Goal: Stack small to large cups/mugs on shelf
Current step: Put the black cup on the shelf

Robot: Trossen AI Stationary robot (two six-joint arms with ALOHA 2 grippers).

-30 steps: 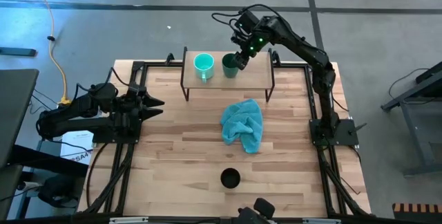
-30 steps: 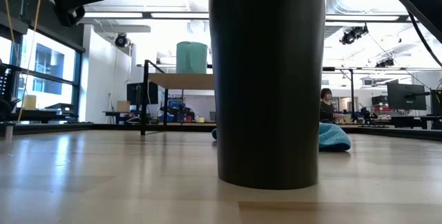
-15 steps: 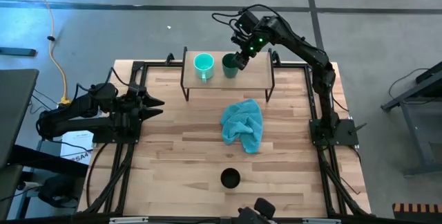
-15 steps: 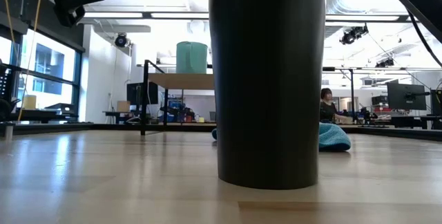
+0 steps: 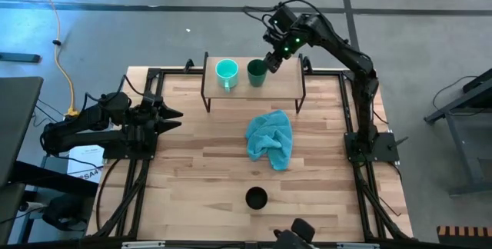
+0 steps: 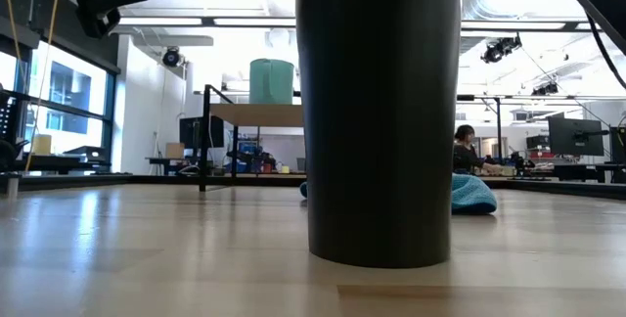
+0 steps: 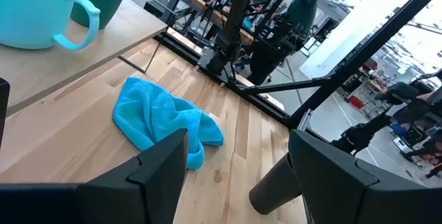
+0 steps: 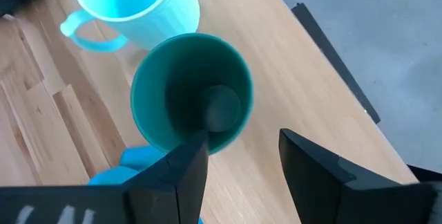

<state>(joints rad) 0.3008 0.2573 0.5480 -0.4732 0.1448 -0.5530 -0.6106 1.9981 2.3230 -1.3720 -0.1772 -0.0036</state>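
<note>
My right claw (image 5: 271, 62) hangs just above the shelf (image 5: 286, 87), beside the dark green cup (image 5: 256, 72), with its fingers spread and nothing between them; my wrist view looks straight down into that cup's mouth. The cup stands upright near the middle of the shelf, and the light turquoise mug (image 5: 226, 71) stands just beside it toward the shelf's left end, handle pointing to the bench's (image 5: 200, 172) front. The two look close, but I cannot tell whether they touch.

My judgement is that two of the three are placed and the black cup (image 5: 256, 198) is what remains. It stands alone near the front edge of the bench, well apart from the shelf, with the teal cloth (image 5: 270, 139) lying between them. The next move calls for lifting clear of the green cup without nudging it, reaching across to the front, and closing on the tall black cup low enough that it does not tip.

My left claw (image 5: 171, 116) waits open over the bench's left edge, holding nothing.

The low view is partly blocked by the black cup, which hides the green cup and half the shelf. A person sits in the room far behind the bench.
</note>
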